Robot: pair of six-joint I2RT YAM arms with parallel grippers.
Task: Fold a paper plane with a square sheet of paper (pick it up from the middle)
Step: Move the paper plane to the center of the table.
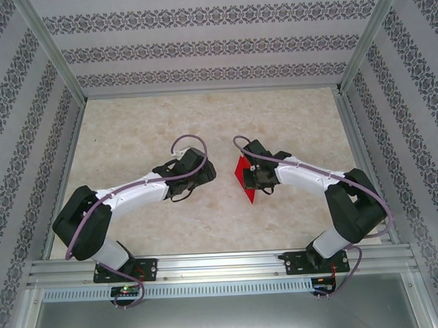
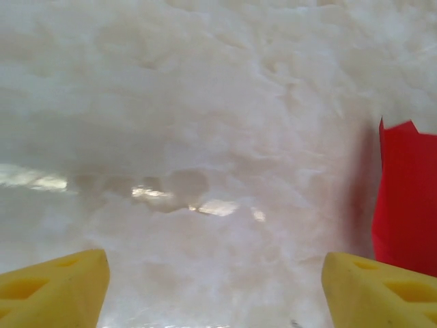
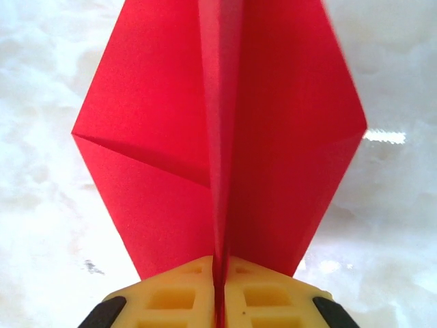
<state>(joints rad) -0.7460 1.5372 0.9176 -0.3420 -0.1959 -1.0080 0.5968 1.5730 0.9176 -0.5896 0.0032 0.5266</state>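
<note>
A pale marbled desk (image 1: pixel 207 229) is lying in the middle, catching glare on its glossy top. Patterned walls (image 1: pixel 200 49) are standing around the desk on three sides. A metal rail (image 1: pixel 222 264) is running along its near edge, and metal posts (image 1: pixel 51 51) are rising at its far corners.

I'm watching the pale, marbled table (image 1: pixel 203 121) glinting under the lights, the left arm base (image 1: pixel 124 270) and right arm base (image 1: pixel 316 260) sitting at its six o'clock edge.
</note>
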